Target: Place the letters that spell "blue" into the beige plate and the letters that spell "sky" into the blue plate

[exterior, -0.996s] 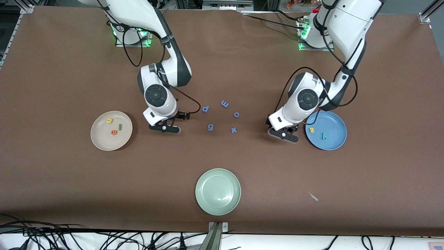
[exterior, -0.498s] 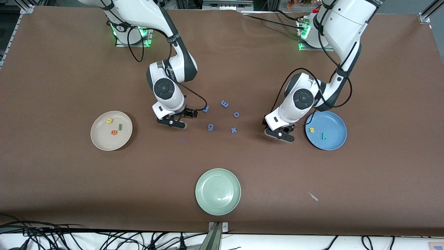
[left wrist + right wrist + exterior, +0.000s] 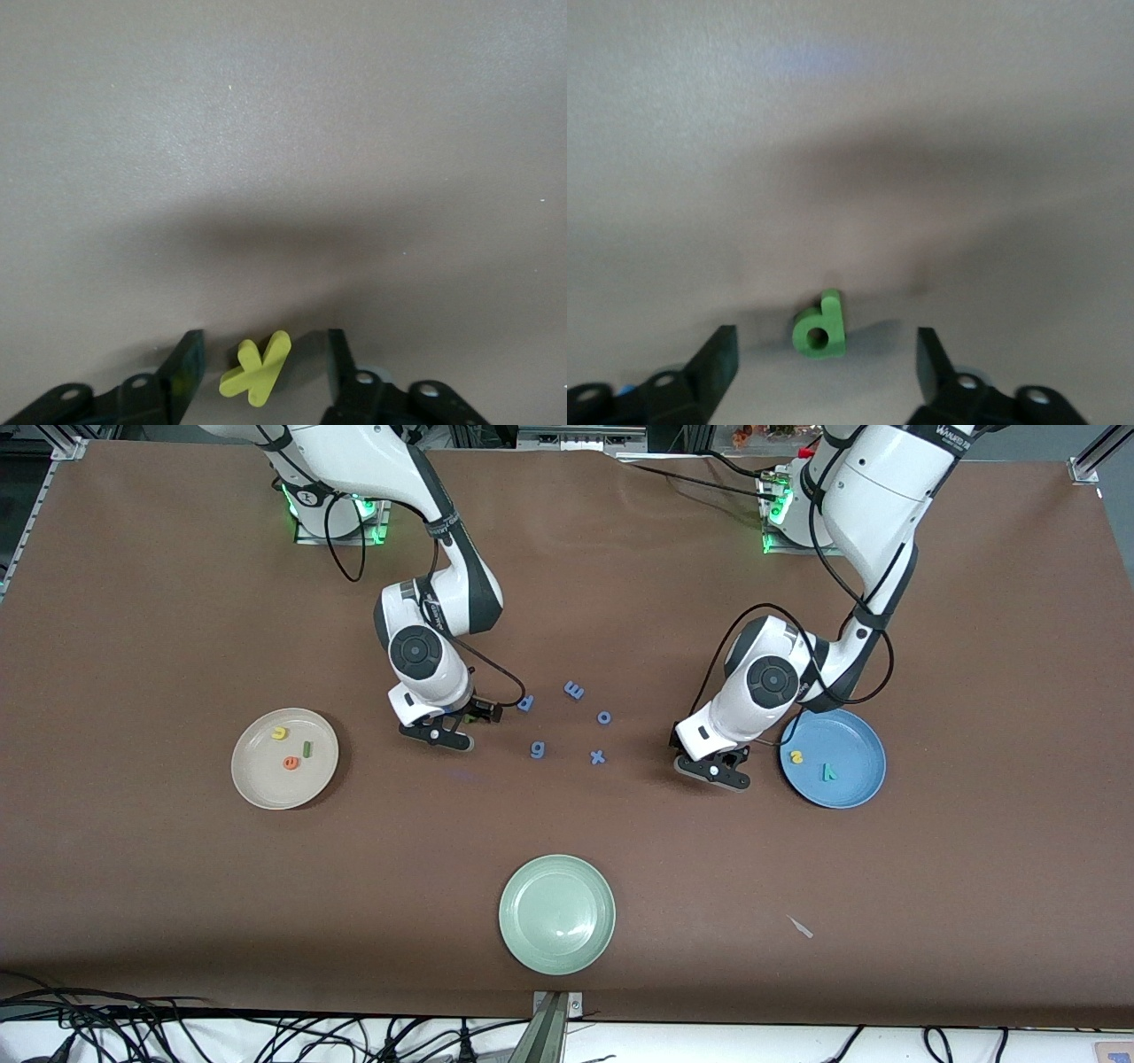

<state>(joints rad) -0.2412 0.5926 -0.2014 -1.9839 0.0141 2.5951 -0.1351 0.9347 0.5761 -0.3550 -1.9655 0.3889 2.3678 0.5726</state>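
In the right wrist view the dark green d (image 3: 820, 327) lies on the brown table between the spread jaws of my right gripper (image 3: 825, 347), touching neither finger. In the left wrist view the yellow k (image 3: 257, 367) lies likewise between the open jaws of my left gripper (image 3: 263, 351). My right gripper (image 3: 434, 737) is low between the beige plate (image 3: 250, 781) and the blue letters. That plate holds the yellow u (image 3: 279, 733), green l (image 3: 306, 749) and orange e (image 3: 290, 763). My left gripper (image 3: 713, 771) is low beside the blue plate (image 3: 864, 781), which holds the yellow s (image 3: 796, 757) and teal k (image 3: 828, 772).
Several all-blue letters (image 3: 574, 689) lie scattered on the table between the two grippers. A pale green plate (image 3: 556, 914) stands empty nearer the front camera. A small white scrap (image 3: 800, 926) lies nearer the front camera than the blue plate.
My right gripper has moved away from the beige plate toward the blue letters and come down. My left gripper has shifted a little away from the blue plate.
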